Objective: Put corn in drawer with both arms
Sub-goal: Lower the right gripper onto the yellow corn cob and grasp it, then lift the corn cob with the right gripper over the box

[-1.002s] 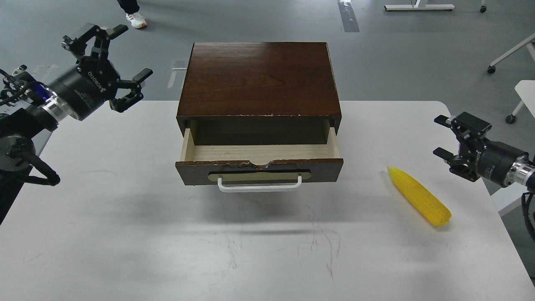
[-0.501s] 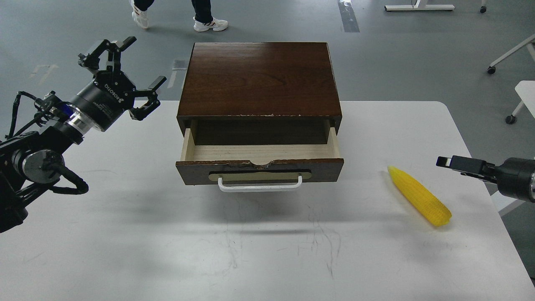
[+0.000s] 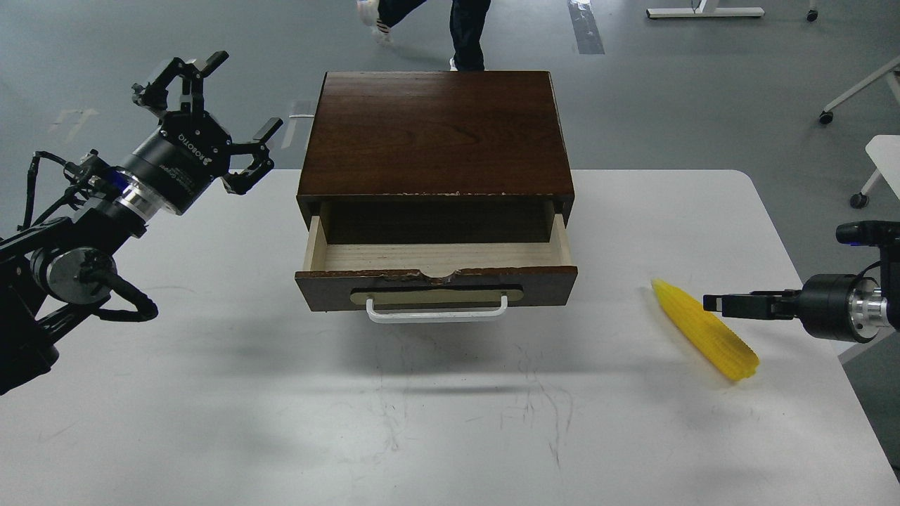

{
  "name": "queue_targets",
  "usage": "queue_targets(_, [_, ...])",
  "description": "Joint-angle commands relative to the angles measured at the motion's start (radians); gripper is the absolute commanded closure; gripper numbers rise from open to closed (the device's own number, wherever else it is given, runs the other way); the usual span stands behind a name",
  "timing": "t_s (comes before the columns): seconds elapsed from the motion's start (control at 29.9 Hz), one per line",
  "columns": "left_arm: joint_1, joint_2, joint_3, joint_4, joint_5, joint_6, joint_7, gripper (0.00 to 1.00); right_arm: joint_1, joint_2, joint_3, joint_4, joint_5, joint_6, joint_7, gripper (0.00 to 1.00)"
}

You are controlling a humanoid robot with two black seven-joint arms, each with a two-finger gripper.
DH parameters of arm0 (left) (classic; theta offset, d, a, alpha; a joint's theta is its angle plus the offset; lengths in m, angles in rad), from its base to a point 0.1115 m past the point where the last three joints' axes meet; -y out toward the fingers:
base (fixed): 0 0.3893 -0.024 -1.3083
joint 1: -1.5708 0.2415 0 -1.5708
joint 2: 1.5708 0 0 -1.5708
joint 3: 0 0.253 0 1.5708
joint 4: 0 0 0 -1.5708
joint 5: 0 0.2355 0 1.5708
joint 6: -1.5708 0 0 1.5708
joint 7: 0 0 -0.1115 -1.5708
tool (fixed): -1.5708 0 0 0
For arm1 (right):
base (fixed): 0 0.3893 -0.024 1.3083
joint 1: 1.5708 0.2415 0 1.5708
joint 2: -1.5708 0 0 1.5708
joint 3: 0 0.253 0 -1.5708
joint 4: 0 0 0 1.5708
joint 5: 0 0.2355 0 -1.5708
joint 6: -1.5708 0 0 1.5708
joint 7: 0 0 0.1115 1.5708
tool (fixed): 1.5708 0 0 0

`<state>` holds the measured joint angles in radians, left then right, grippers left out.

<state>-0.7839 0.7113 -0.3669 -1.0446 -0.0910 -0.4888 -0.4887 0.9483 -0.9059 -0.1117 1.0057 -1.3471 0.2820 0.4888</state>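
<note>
The yellow corn (image 3: 714, 343) lies on the white table (image 3: 211, 393) at the right, its pointed end toward the drawer. The drawer (image 3: 436, 288) is pulled open from its dark wooden box (image 3: 436, 133); its pale inside shows nothing in it. My left gripper (image 3: 223, 105) is open and empty, raised to the left of the box's back corner. My right gripper (image 3: 718, 304) comes in from the right, edge-on, its tip in front of the corn's middle; its fingers cannot be told apart, and whether it touches the corn is unclear.
A person's legs (image 3: 465, 31) are on the floor just behind the box. Chair legs on castors (image 3: 861, 88) and another white tabletop (image 3: 887, 158) stand off the right edge. The table's right edge runs close to the corn.
My right gripper has turned edge-on and moved left until it overlaps the corn. My left gripper has moved slightly down and right toward the box. The person behind has walked to the right.
</note>
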Motion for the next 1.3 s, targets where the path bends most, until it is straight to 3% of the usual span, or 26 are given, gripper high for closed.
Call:
queue_targets(0.0, [0.0,0.0,-0.009,0.0,0.0,0.0,0.0,0.01,0.036,0.048,-0.062,-0.032,-0.001,-0.001,0.0,0.0])
queue_targets(0.47, [0.0,0.0,-0.027,0.0,-0.001,0.0,0.0,0.01,0.079,0.087,-0.19,-0.047,-0.001,-0.001,0.0,0.05])
queue_targets(0.6, [0.0,0.0,-0.027,0.0,-0.001,0.0,0.0,0.01,0.079,0.087,-0.203,-0.047,-0.003,-0.001,0.0,0.11])
queue_targets(0.8, [0.0,0.002,-0.029,0.0,-0.001,0.0,0.0,0.02,0.079,0.102,-0.213,-0.048,-0.01,-0.001,0.0,0.48])
queue_targets(0.9, [0.002,0.004,-0.029,0.0,-0.001,0.0,0.0,0.01,0.087,0.101,-0.226,-0.047,-0.032,-0.001,0.0,0.78])
queue_targets(1.0, [0.0,0.004,-0.029,0.0,-0.001,0.0,0.0,0.02,0.116,0.096,-0.227,-0.036,-0.033,-0.001,0.0,0.85])
queue_targets(1.27, [0.0,0.004,-0.038,0.0,-0.001,0.0,0.0,0.02,0.376,0.067,-0.241,0.074,-0.03,0.011,0.0,0.85])
